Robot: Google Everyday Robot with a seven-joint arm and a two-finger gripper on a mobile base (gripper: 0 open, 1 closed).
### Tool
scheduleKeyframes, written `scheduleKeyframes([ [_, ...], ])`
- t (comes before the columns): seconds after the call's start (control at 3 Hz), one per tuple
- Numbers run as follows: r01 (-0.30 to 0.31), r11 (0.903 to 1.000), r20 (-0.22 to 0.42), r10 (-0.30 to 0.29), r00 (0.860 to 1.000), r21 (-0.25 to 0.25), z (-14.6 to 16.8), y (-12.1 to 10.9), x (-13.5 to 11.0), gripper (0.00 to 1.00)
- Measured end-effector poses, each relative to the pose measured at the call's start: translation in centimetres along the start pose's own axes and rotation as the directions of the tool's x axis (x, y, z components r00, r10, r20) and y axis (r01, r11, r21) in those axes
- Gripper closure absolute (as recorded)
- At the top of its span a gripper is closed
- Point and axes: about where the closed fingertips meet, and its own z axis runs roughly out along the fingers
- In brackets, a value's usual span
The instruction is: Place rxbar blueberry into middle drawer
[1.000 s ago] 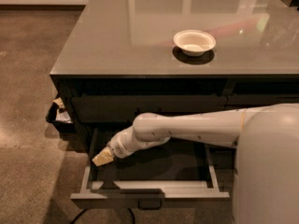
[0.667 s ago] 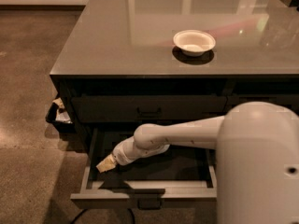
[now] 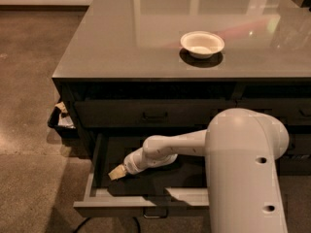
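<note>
The drawer (image 3: 141, 197) is standing pulled out from the cabinet, its pale front edge facing the camera and its dark floor lying in shadow. The arm (image 3: 175, 147) is reaching in from the right, slanting leftward and down. The gripper (image 3: 118, 173) is sitting inside the drawer over the left part of the floor, near the left rim, its tan tip pointing to the lower left. Whether it is touching the floor, I cannot tell. The gripper is slightly open, but I cannot tell whether it is holding anything.

The bar is not making itself out against the dark floor or at the gripper, so its place, long axis and heading cannot be told.

The shut drawer front (image 3: 154, 114) with the black handle is sitting just above. The bowl (image 3: 202, 43) is resting upright on the counter (image 3: 121, 42), well apart from the drawer.
</note>
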Motion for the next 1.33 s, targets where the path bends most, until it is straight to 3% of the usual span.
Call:
scheduleKeyframes([
  [0.67,-0.033,0.9958,0.034,0.030,0.999,0.086,-0.4,-4.3,-0.7,0.35],
  [1.0,-0.033,0.9958,0.034,0.030,0.999,0.086,-0.4,-4.4,-0.7,0.12],
  [1.33,-0.033,0.9958,0.034,0.030,0.999,0.086,-0.4,-4.3,-0.7,0.00],
])
